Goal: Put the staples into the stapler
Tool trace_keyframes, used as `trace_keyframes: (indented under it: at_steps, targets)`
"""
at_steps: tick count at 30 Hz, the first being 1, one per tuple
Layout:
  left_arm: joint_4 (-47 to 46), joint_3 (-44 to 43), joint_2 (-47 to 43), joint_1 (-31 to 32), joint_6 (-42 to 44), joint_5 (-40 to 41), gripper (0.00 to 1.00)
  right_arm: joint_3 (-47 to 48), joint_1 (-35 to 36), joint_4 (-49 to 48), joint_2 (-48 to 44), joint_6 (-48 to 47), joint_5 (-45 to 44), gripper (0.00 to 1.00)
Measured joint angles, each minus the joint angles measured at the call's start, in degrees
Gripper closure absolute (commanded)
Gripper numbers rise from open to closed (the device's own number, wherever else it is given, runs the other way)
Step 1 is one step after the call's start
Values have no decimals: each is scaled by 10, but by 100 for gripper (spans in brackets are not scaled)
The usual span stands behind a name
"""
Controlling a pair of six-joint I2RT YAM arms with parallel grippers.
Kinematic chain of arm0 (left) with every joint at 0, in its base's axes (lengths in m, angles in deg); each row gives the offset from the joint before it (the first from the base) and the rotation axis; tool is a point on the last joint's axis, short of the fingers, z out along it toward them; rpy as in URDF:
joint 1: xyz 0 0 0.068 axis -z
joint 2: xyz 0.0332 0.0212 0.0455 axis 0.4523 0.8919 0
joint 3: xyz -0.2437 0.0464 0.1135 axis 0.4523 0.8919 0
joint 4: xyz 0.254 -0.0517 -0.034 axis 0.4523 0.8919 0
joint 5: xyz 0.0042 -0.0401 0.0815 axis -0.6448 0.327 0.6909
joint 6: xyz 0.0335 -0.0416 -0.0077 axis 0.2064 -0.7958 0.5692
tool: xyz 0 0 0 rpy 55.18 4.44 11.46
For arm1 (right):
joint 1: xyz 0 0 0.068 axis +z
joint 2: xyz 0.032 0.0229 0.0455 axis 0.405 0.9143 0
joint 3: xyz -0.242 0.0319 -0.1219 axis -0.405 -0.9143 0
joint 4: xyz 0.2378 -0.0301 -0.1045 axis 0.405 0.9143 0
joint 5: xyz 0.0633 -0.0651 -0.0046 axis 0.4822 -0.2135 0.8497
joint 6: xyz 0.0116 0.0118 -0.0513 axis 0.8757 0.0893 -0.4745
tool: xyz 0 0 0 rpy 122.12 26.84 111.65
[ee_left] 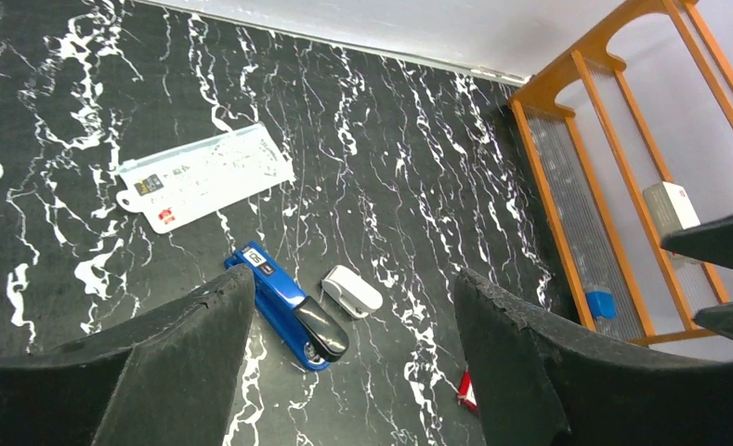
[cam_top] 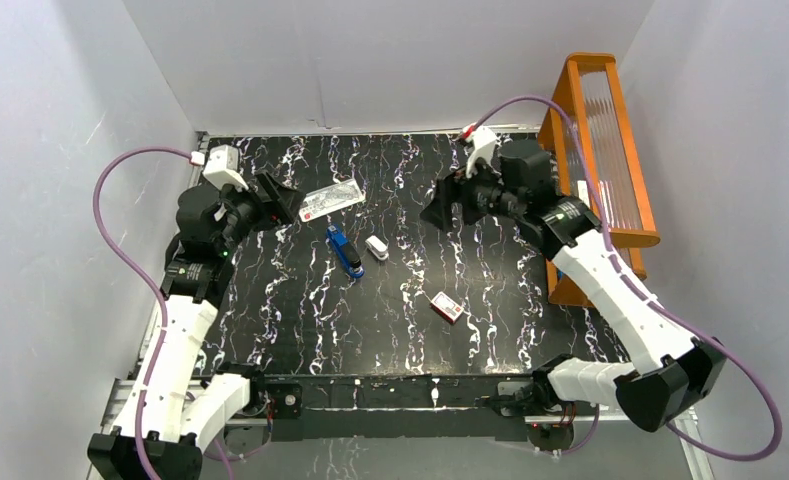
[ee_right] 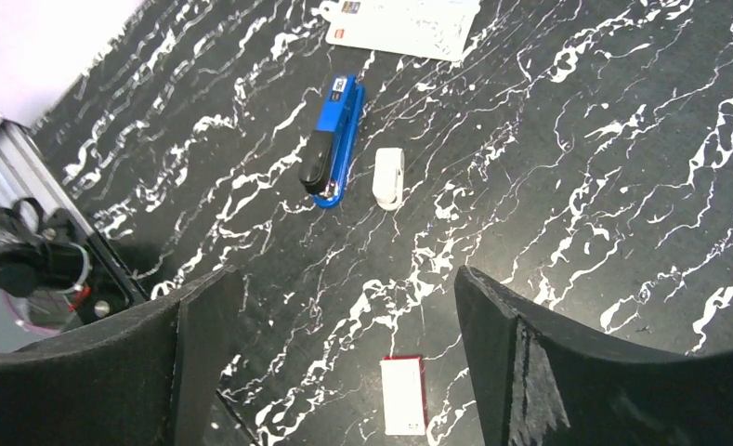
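The left hand (cam_top: 282, 200) hangs over the far left of the worktop (cam_top: 530, 340). Its two fingers (ee_left: 176, 362) are spread wide, and it holds nothing and touches nothing. Just to its right lies a flat clear packet (cam_top: 332, 200) with a white and red label, which is not part of this job. A little nearer to the arms lies the stapler (cam_top: 346, 251). It is blue with a black part, it lies flat on the worktop, and it is shut. Just beside it on the right is a small white piece (cam_top: 376, 247). It may be the tray with the staples in it, but I cannot tell from here. Further right and nearer lies the red and white box (cam_top: 447, 307), all on its own and well apart from the stapler. The right hand (cam_top: 442, 208) hangs over the far right, spread very wide, and it is empty too. Behind it an orange rack (cam_top: 610, 150) stands by the wall. I think the job is only starting, and the stapler must be opened first. To do that well, one hand should press the base down so it cannot slide, while the other lifts the blue top slowly. The staples are thin and may snap, so they need a soft pinch on the sides.
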Motion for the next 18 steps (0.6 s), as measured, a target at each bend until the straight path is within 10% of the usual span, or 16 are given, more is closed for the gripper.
trace_keyframes:
  at_steps: [18]
  targets:
    - [33,100,19,-3,-66,-129,24,-146,181,-47,55,-56,-115,12]
